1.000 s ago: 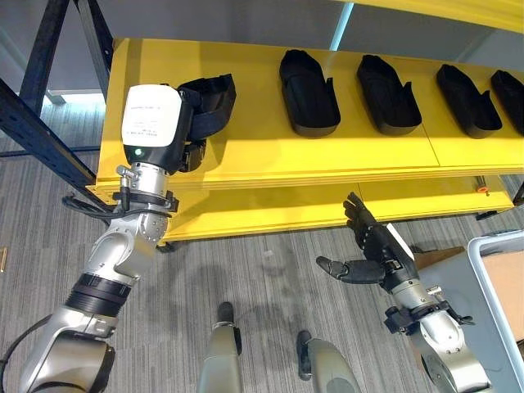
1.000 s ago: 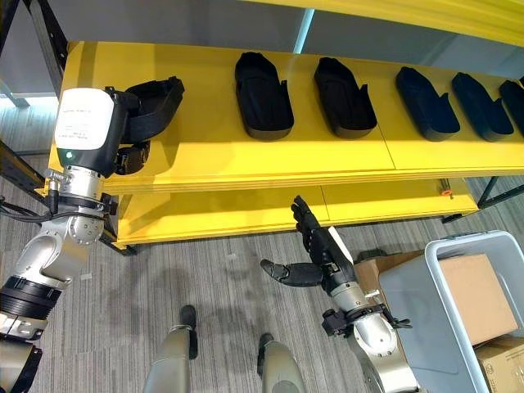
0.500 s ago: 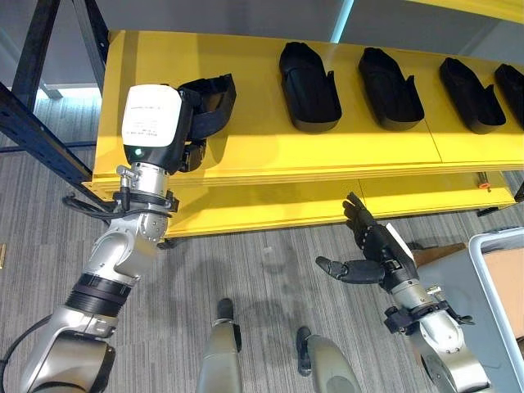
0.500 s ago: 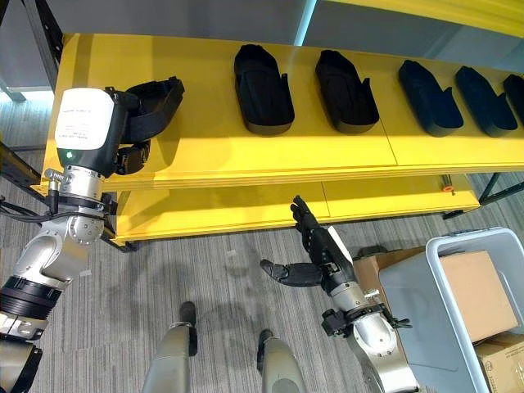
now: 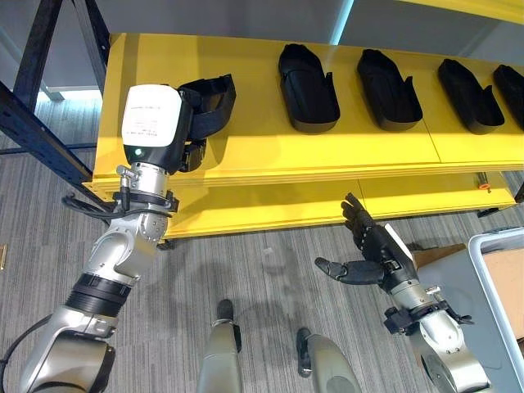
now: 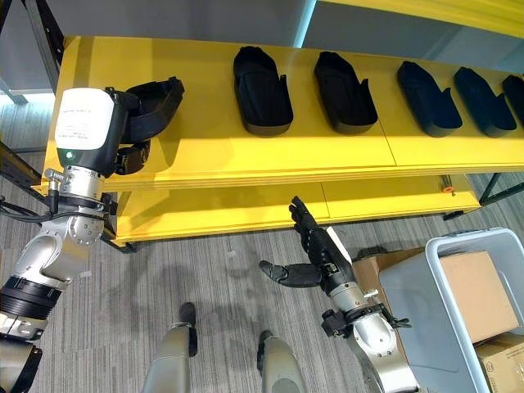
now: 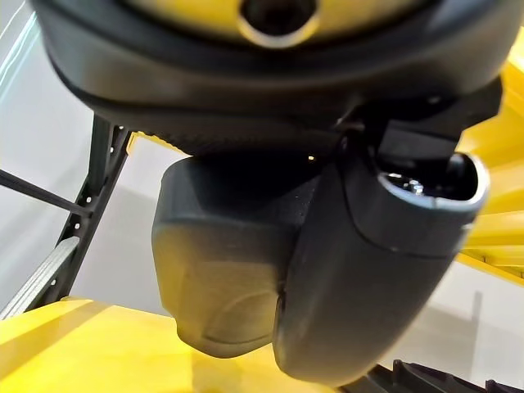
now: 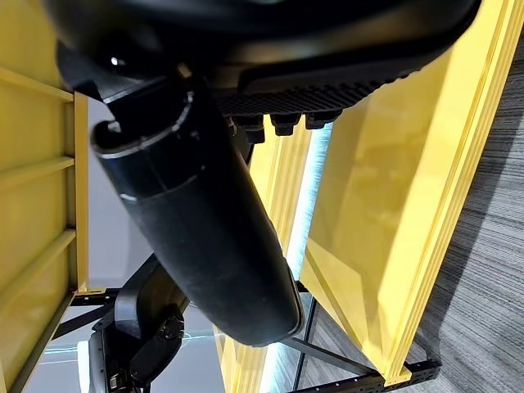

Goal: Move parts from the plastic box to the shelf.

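Left eye view, part in hand: a black moulded part (image 5: 206,100) is at the upper left of the frame, above the left end of the yellow shelf (image 5: 270,151), held in the left hand (image 5: 190,131).
Left hand state: dark fingers lie at the part's near side, mostly hidden behind the wrist housing; they are still curled round it. In the left wrist view the thumb (image 7: 360,278) stands beside a rounded black shell (image 7: 221,278), close to it or touching.
How the part will handle: judged by its look, a stiff hollow shell of plastic, probably light, matte rather than slick, unlikely to be fragile. Its open rim and narrow end offer the best hold; the smooth rounded back could slide out of a loose pinch.
Parts already placed: five more black parts in a row along the shelf toward the upper right, the nearest (image 5: 308,78) well apart from the one at the left end.
Right hand: right hand (image 6: 315,250) hangs in the lower middle of the frame over the grey carpet (image 6: 221,278), fingers spread and straight, holding nothing.
Plastic box: grey plastic box (image 6: 409,295) at the lower right corner, a brown cardboard piece (image 6: 471,295) lying inside it; parts left in it cannot be made out.
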{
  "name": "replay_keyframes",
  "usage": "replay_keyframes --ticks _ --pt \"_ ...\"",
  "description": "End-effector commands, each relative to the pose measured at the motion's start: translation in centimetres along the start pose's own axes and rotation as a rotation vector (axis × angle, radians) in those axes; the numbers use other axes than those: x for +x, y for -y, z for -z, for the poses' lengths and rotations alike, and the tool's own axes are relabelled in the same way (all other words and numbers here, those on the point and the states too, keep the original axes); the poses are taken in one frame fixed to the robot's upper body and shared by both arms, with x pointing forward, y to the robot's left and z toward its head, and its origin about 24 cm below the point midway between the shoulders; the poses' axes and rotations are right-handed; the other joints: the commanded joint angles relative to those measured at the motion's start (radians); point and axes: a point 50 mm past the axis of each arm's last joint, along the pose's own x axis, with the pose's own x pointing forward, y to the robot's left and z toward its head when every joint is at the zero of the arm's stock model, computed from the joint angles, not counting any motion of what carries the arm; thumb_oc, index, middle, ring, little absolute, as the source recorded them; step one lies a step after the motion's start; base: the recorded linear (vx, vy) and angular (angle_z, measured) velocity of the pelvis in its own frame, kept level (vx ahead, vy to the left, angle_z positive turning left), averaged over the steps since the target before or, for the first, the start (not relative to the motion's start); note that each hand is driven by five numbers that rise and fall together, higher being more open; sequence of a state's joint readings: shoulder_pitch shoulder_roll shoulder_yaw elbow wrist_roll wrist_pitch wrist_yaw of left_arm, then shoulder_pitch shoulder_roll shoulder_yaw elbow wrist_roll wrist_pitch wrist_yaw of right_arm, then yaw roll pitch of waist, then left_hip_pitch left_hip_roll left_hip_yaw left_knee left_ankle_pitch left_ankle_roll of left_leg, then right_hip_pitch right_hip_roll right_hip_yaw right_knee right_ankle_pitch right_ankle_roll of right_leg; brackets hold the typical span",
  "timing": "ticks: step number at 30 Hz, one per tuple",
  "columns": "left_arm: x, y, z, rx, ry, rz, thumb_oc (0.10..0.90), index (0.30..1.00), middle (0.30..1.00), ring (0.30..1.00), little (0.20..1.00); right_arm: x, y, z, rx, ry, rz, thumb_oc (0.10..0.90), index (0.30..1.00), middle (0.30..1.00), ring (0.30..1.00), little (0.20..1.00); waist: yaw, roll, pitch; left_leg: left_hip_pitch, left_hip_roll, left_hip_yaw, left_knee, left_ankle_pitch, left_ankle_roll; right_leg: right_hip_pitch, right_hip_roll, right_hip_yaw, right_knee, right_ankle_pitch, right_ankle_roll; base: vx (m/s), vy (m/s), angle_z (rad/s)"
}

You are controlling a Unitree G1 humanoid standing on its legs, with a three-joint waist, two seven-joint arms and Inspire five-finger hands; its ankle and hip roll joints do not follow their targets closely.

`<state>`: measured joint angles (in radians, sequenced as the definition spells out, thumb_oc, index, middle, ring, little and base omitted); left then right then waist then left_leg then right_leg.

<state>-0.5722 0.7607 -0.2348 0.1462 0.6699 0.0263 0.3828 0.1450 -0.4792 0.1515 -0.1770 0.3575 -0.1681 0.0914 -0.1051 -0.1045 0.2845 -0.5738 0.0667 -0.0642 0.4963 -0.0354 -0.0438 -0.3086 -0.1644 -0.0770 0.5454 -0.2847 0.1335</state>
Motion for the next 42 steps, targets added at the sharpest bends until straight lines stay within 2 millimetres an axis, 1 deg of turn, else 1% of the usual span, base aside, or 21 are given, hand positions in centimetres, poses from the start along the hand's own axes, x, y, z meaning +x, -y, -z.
replay_keyframes --ticks 1,4,9,10,12,15,16,17,18,19,22,23,24,25,26,31,40,42 --pt "4.2 -6.4 -3.1 -0.074 0.125 -0.330 0.400 0.300 0.300 0.300 0.300 0.8 0.7 -3.1 0.027 0.170 -0.014 0.900 1.000 1.000 1.000 1.000 -0.013 0.046 -0.087 0.032 0.164 -0.028 -0.034 0.020 -0.109 -0.009 -0.005 0.083 -0.013 0.033 -0.027 0.00 0.000 0.00" --pt "4.3 -6.4 -3.1 -0.073 0.122 -0.328 0.400 0.300 0.300 0.300 0.300 0.7 0.8 -2.5 0.087 0.145 -0.005 0.900 1.000 1.000 1.000 1.000 -0.013 0.043 -0.089 0.032 0.164 -0.027 -0.034 0.020 -0.109 -0.010 -0.005 0.084 -0.013 0.034 -0.025 0.00 0.000 0.00" --pt "4.3 -6.3 -3.1 -0.075 0.123 -0.323 0.400 0.300 0.300 0.300 0.300 0.7 0.8 -2.4 0.096 0.142 -0.004 0.900 1.000 1.000 1.000 1.000 -0.013 0.042 -0.089 0.032 0.164 -0.026 -0.033 0.020 -0.109 -0.010 -0.006 0.084 -0.013 0.035 -0.026 0.00 0.000 0.00" --pt "-0.6 -2.4 -1.4 -0.215 0.076 -0.107 0.400 0.300 0.300 0.300 0.300 0.1 1.3 -2.2 0.053 0.101 -0.038 0.900 1.000 1.000 1.000 1.000 0.036 0.064 -0.062 0.265 0.146 0.122 -0.254 0.077 -0.029 0.152 0.029 -0.043 -0.199 0.069 -0.071 0.00 0.000 0.00" --pt "-0.6 -2.3 -1.3 -0.213 0.073 -0.108 0.400 0.300 0.300 0.300 0.300 -0.1 1.3 -2.0 0.047 0.094 -0.027 0.900 1.000 1.000 1.000 1.000 0.032 0.071 -0.072 0.264 0.140 0.124 -0.245 0.065 -0.028 0.159 0.021 -0.043 -0.207 0.073 -0.066 0.04 0.045 -0.08" --pt "-0.4 -2.4 -1.1 -0.205 0.062 -0.118 0.400 0.300 0.300 0.300 0.300 0.0 1.3 -2.0 0.029 0.093 -0.039 0.900 1.000 1.000 1.000 1.000 0.028 0.076 -0.075 0.255 0.130 0.127 -0.224 0.047 -0.027 0.165 0.006 -0.042 -0.218 0.077 -0.058 0.05 0.091 -0.10" --pt "0.2 -2.7 -0.7 -0.178 0.051 -0.131 0.400 0.300 0.300 0.300 0.300 0.1 1.3 -2.0 0.014 0.087 -0.050 0.900 1.000 1.000 1.000 1.000 0.024 0.077 -0.069 0.245 0.121 0.131 -0.209 0.034 -0.024 0.163 -0.006 -0.039 -0.227 0.088 -0.049 0.03 0.108 -0.01" --pt "0.3 -2.7 -0.7 -0.178 0.051 -0.132 0.400 0.300 0.300 0.300 0.300 0.1 1.3 -2.1 0.014 0.088 -0.050 0.900 1.000 1.000 1.000 1.000 0.025 0.077 -0.069 0.243 0.121 0.132 -0.207 0.032 -0.024 0.163 -0.006 -0.039 -0.228 0.089 -0.048 0.05 0.152 0.05" --pt "1.0 -3.0 -0.1 -0.152 0.029 -0.149 0.400 0.300 0.300 0.300 0.300 0.1 1.3 -2.0 0.012 0.081 -0.055 0.900 1.000 1.000 1.000 1.000 0.020 0.074 -0.060 0.234 0.112 0.135 -0.188 0.013 -0.019 0.160 -0.018 -0.031 -0.226 0.093 -0.040 0.02 0.081 0.05" --pt "1.1 -3.0 -0.1 -0.152 0.031 -0.150 0.400 0.300 0.300 0.300 0.300 0.1 1.3 -2.0 0.012 0.083 -0.053 0.900 1.000 1.000 1.000 1.000 0.021 0.075 -0.061 0.229 0.112 0.135 -0.191 0.019 -0.018 0.155 -0.017 -0.031 -0.230 0.100 -0.041 0.03 0.122 0.03" --pt "2.7 -3.5 0.4 -0.125 0.006 -0.171 0.400 0.300 0.300 0.300 0.300 0.1 1.2 -2.0 0.008 0.077 -0.076 0.900 1.000 1.000 1.000 1.000 0.009 0.070 -0.050 0.210 0.103 0.142 -0.175 0.003 -0.014 0.141 -0.028 -0.022 -0.239 0.115 -0.034 0.01 0.082 -0.02" --pt "3.3 -3.9 0.7 -0.102 -0.006 -0.186 0.400 0.300 0.300 0.300 0.300 0.2 1.2 -2.1 0.007 0.078 -0.080 0.900 1.000 1.000 1.000 1.000 0.006 0.068 -0.045 0.200 0.102 0.146 -0.173 0.001 -0.012 0.131 -0.030 -0.017 -0.244 0.121 -0.031 0.00 0.097 -0.03" --pt "4.1 -4.4 1.0 -0.099 -0.022 -0.210 0.400 0.300 0.300 0.300 0.300 0.4 1.1 -2.2 0.003 0.083 -0.090 0.900 1.000 1.000 1.000 1.000 0.003 0.060 -0.034 0.184 0.102 0.150 -0.168 -0.002 -0.010 0.111 -0.030 -0.005 -0.250 0.134 -0.027 -0.03 0.083 -0.03" --pt "4.5 -4.9 1.3 -0.076 -0.031 -0.223 0.400 0.300 0.300 0.300 0.300 0.5 0.9 -2.2 0.007 0.086 -0.096 0.900 1.000 1.000 1.000 1.000 0.000 0.056 -0.029 0.177 0.103 0.156 -0.165 -0.004 -0.008 0.101 -0.030 0.001 -0.254 0.142 -0.025 -0.03 0.054 -0.04" --pt "4.6 -4.9 1.3 -0.075 -0.029 -0.224 0.400 0.300 0.300 0.300 0.300 0.5 0.9 -2.2 0.008 0.087 -0.095 0.900 1.000 1.000 1.000 1.000 0.002 0.054 -0.029 0.176 0.104 0.157 -0.164 -0.004 -0.007 0.099 -0.030 0.003 -0.254 0.143 -0.025 0.00 0.036 -0.08" --pt "5.4 -5.7 2.5 -0.046 -0.082 -0.246 0.400 0.300 0.300 0.300 0.300 0.5 0.6 -2.2 0.017 0.088 -0.114 0.900 1.000 1.000 1.000 1.000 -0.004 0.036 -0.011 0.157 0.110 0.171 -0.148 -0.014 -0.003 0.063 -0.024 0.025 -0.253 0.156 -0.020 0.00 0.033 -0.15" --pt "6.8 -6.2 3.2 0.003 -0.128 -0.228 0.400 0.300 0.300 0.300 0.300 0.2 0.4 -2.1 0.016 0.071 -0.146 0.900 1.000 1.000 1.000 1.000 -0.019 0.026 0.013 0.138 0.118 0.181 -0.131 -0.016 -0.008 0.022 -0.011 0.044 -0.233 0.157 -0.025 -0.01 0.008 -0.07" --pt "7.1 -6.2 3.6 0.012 -0.148 -0.215 0.400 0.300 0.300 0.300 0.300 0.0 0.4 -2.1 0.020 0.066 -0.155 0.900 1.000 1.000 1.000 1.000 -0.024 0.021 0.022 0.130 0.122 0.182 -0.125 -0.016 -0.008 0.007 -0.007 0.053 -0.226 0.160 -0.024 -0.03 0.006 -0.08"
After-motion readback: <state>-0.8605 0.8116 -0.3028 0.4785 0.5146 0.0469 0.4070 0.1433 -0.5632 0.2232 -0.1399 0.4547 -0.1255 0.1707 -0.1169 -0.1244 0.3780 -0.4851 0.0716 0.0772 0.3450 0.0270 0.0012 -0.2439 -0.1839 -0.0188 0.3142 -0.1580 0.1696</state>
